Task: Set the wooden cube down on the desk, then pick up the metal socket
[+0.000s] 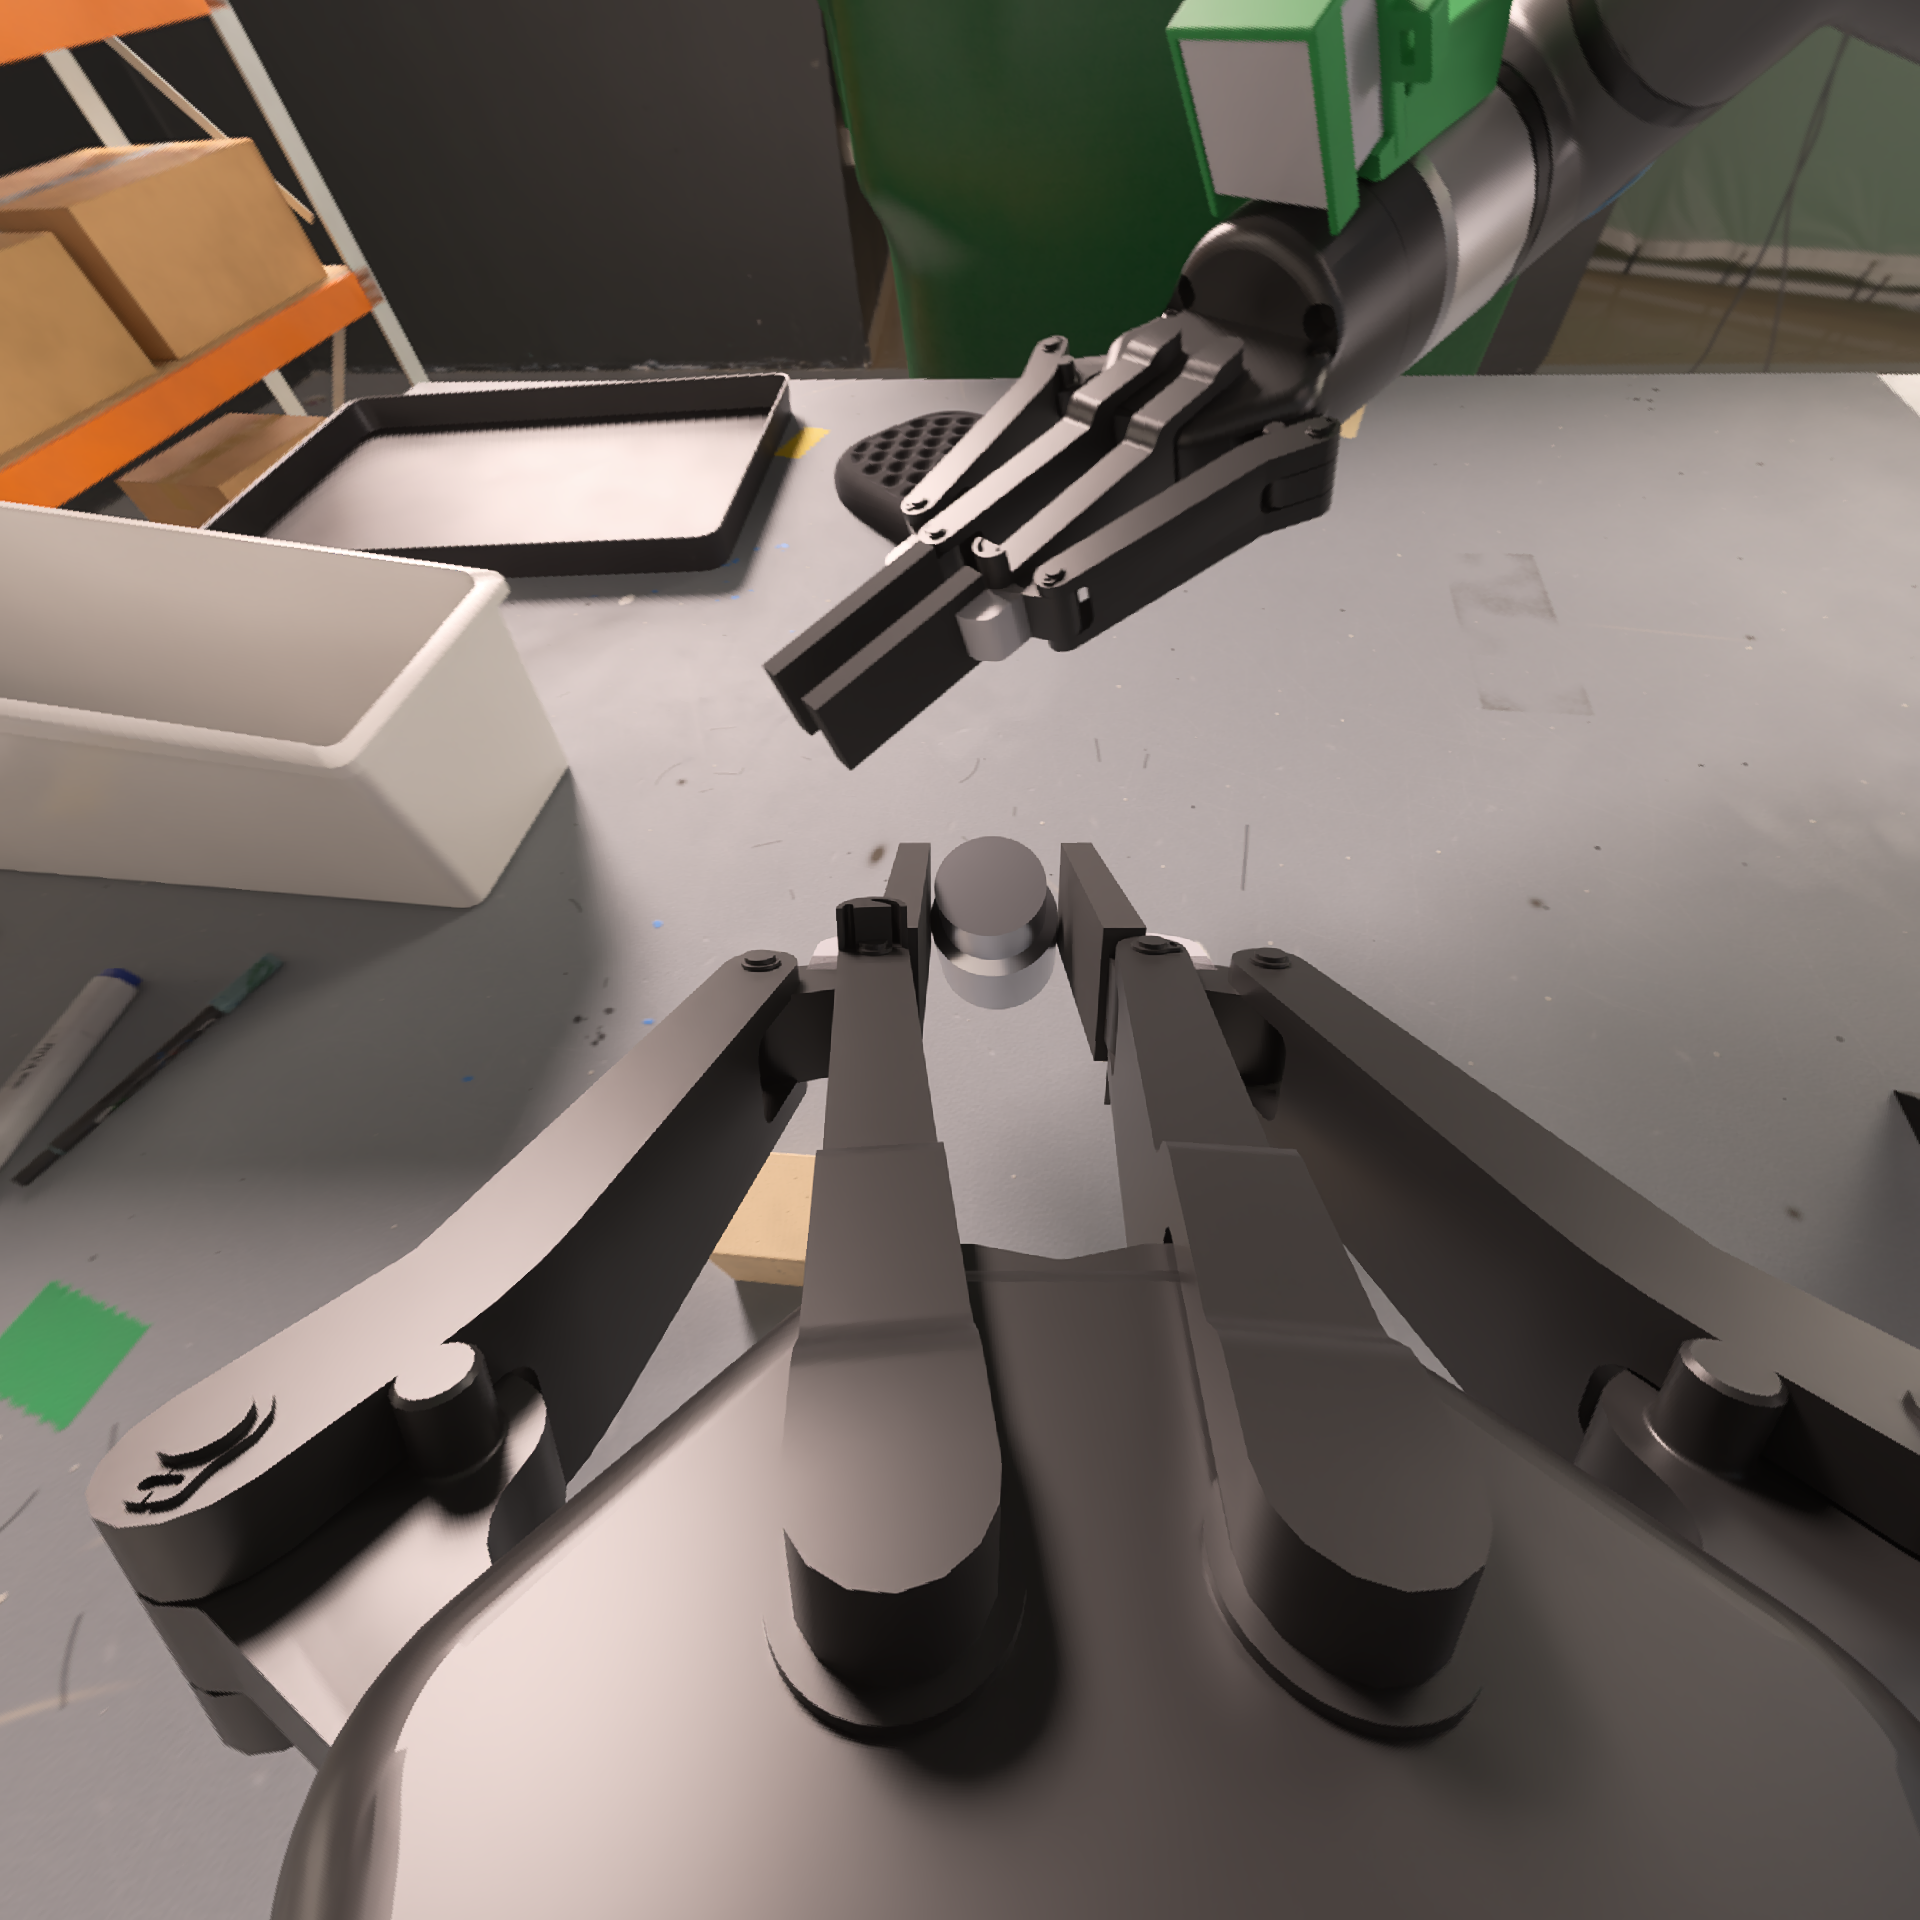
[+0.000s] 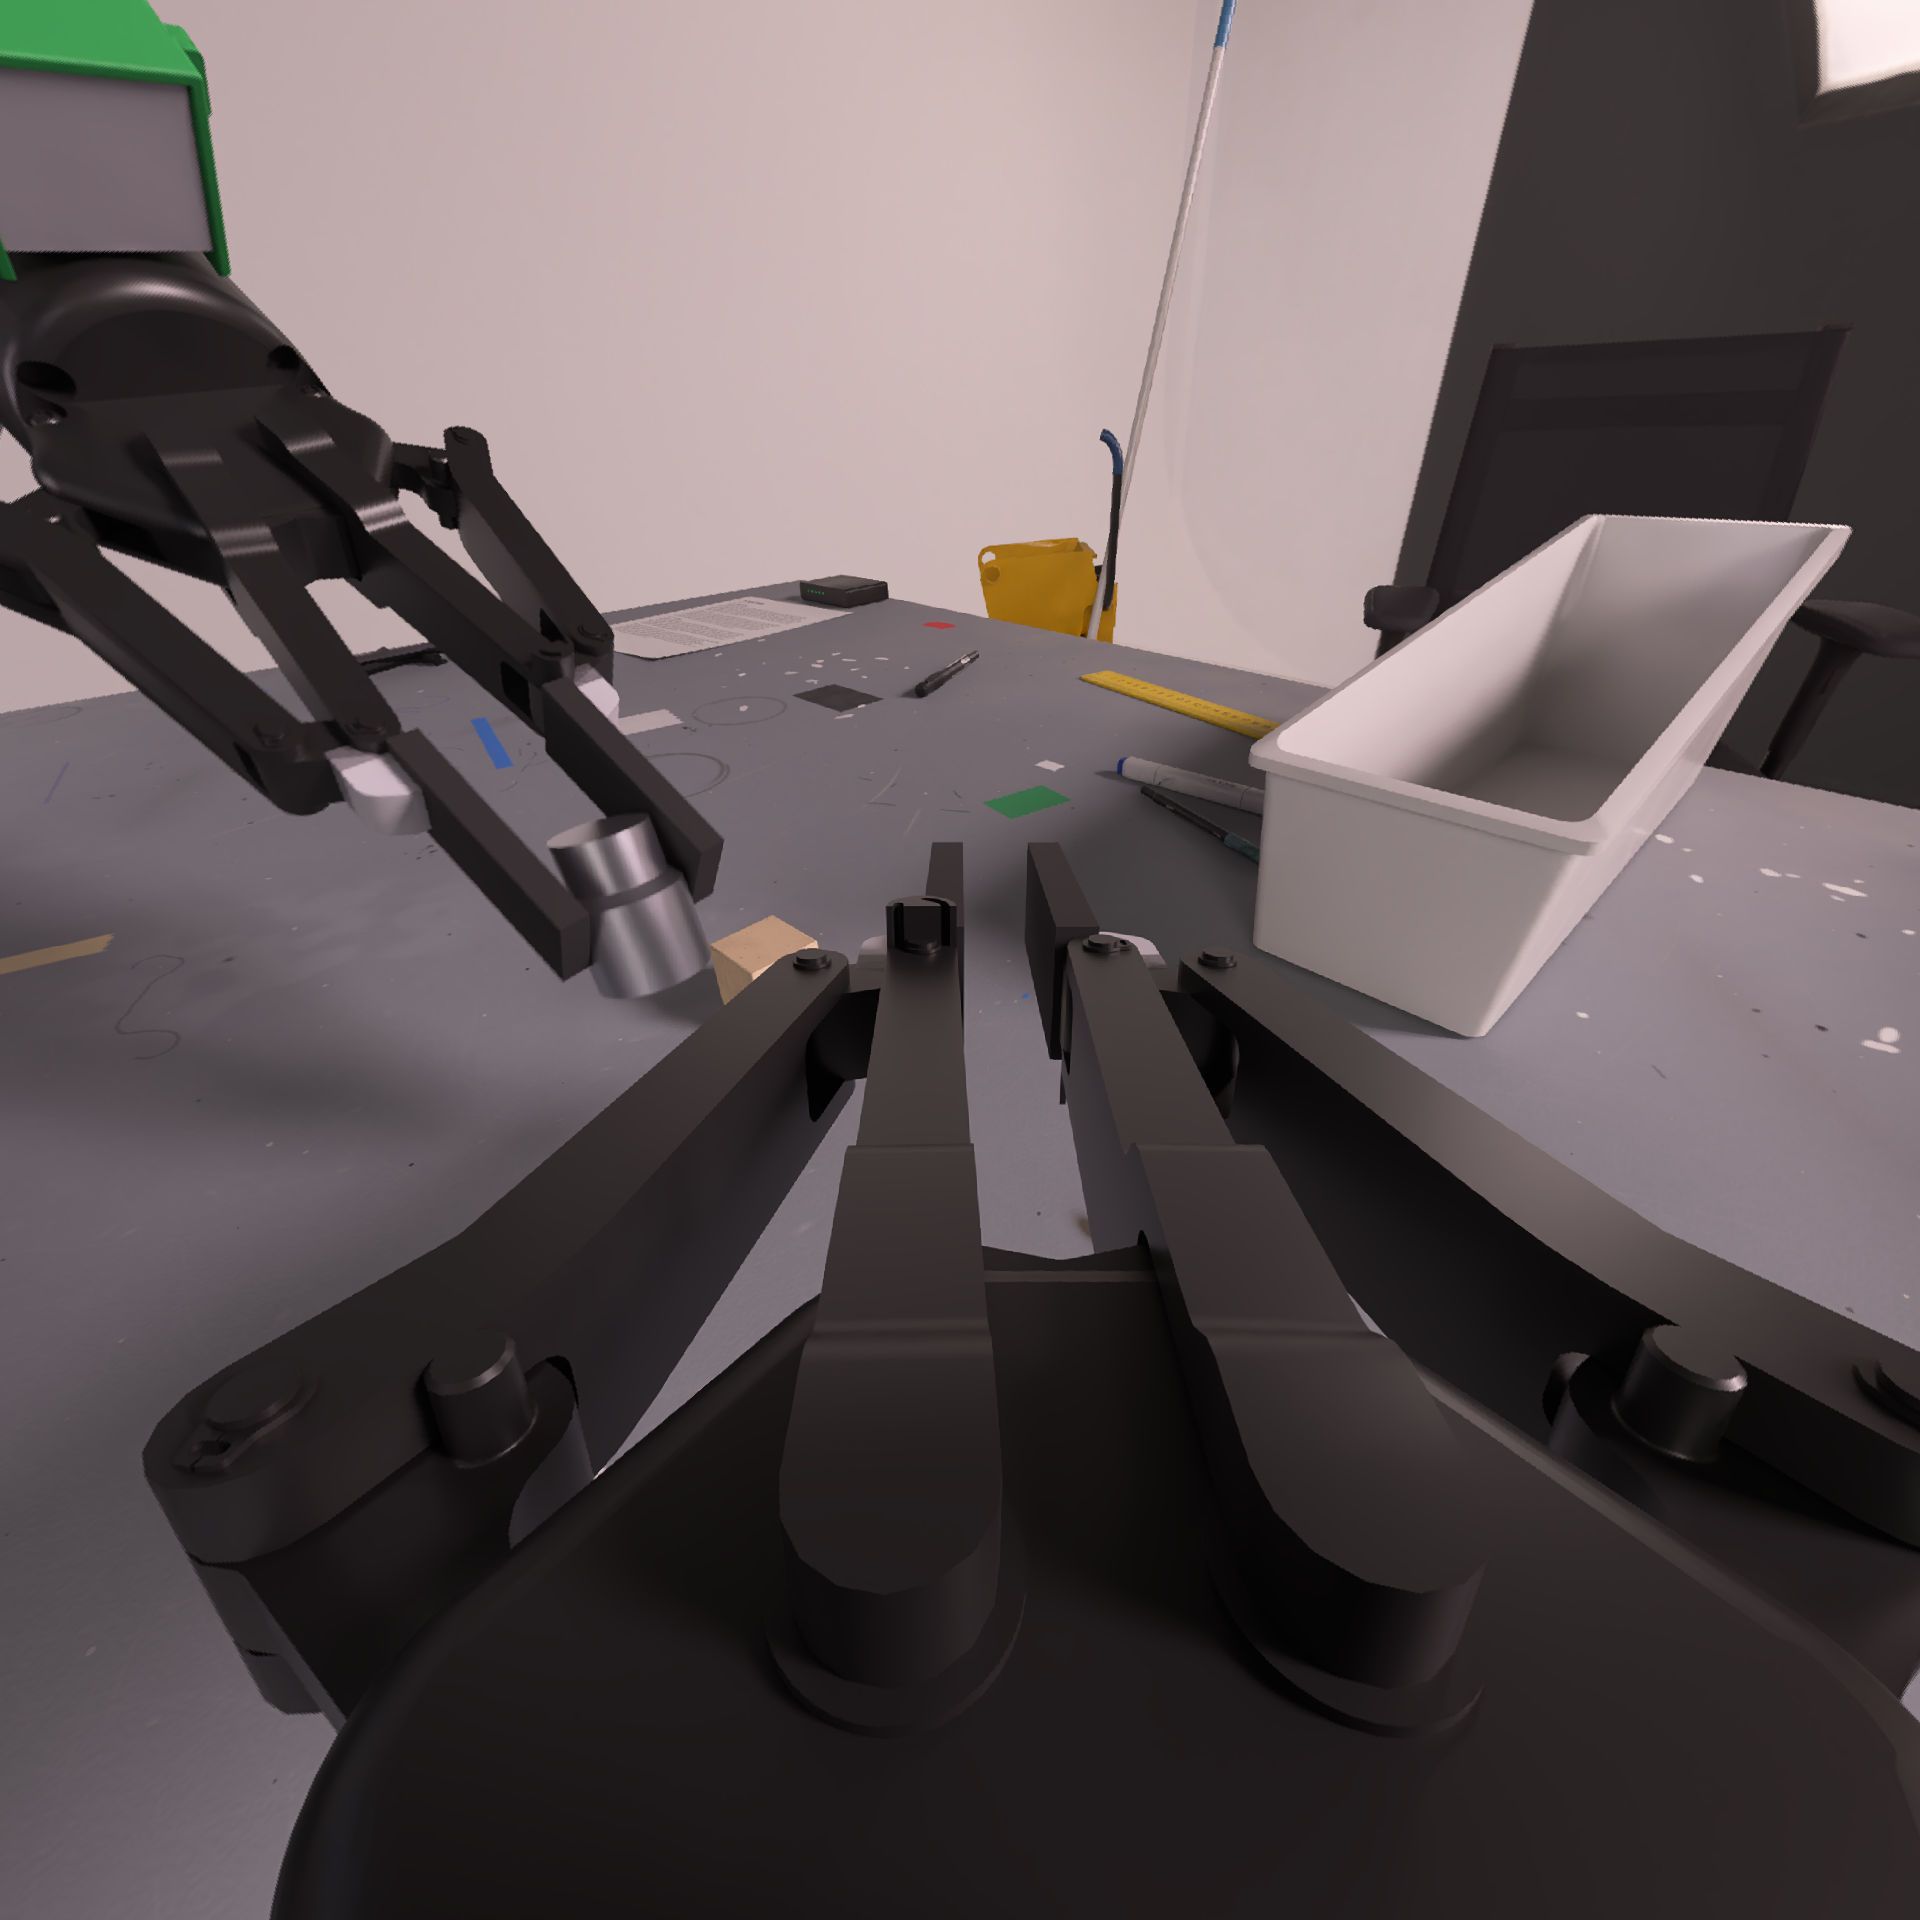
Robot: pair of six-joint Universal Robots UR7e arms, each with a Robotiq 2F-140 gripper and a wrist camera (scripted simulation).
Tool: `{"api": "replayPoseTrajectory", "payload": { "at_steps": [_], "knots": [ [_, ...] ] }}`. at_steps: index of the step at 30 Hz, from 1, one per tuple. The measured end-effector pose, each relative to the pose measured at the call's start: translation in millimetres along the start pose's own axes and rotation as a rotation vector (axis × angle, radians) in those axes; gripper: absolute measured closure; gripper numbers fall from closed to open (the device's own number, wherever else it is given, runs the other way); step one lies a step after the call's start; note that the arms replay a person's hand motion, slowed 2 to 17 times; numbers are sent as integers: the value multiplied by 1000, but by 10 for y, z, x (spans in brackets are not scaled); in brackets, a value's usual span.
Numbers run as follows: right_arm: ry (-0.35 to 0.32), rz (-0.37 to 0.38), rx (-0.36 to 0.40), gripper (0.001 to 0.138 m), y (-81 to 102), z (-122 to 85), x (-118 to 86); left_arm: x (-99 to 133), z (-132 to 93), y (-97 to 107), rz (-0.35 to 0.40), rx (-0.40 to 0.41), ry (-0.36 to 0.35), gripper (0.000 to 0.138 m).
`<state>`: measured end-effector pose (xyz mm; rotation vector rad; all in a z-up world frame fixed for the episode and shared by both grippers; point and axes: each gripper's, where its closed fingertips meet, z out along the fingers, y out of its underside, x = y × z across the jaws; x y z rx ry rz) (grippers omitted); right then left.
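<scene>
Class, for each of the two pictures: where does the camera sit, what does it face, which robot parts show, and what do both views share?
Left wrist view: on the left gripper, facing down its fingers at the metal socket they clamp; the right gripper shows beyond, nearly closed.
Right wrist view: on the right gripper, facing across the desk; the left gripper appears at left.
Shared: socket, wooden cube, white bin, both grippers.
</scene>
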<state>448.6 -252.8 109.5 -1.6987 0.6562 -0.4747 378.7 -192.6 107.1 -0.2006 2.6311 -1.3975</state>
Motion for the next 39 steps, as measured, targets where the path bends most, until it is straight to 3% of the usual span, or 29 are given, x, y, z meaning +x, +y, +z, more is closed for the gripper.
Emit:
{"api": "replayPoseTrajectory", "payload": {
  "at_steps": [8,21,39],
  "knots": [
    [4,-5,-9,123,18,13,3,196,195,76,27,-28,33,105],
    [4,-9,-20,123,43,28,3,294,443,284,81,-130,10,105],
    [6,-14,-26,123,52,33,8,289,591,464,47,-209,-8,105]
  ]
}}
